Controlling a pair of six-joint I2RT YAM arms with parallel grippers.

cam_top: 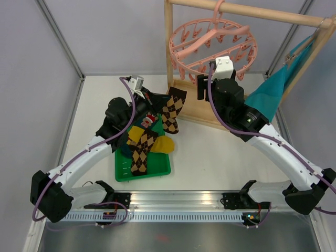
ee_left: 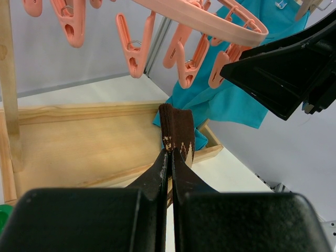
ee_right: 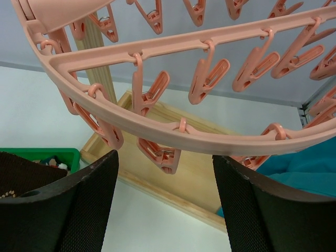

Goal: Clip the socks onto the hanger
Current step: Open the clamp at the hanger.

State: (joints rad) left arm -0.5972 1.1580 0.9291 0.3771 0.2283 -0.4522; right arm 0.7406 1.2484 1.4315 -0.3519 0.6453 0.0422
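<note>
Left claw (ee_left: pixel 170 153) pinches one brown sock (ee_left: pixel 178 128) tight; right claw (ee_right: pixel 164 158) gapes open (under a clip (ee_right: pixel 159 152)); hanger (ee_right: pixel 226 143) holds no socks yet.

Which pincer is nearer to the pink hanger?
Right. The right pincer sits open just under the ring of the hanger. The left pincer, shut on an argyle sock, is lower and to the left, by the wooden base.

hanger (ee_right: pixel 173 132) rim cropped, tray (cam_top: pixel 123 171) partly under socks (cam_top: pixel 142 149)

Left pincer (ee_left: pixel 170 153) clamped tight, arm stretched forward, right pincer (ee_right: pixel 165 160) spread wide, raised high
</note>
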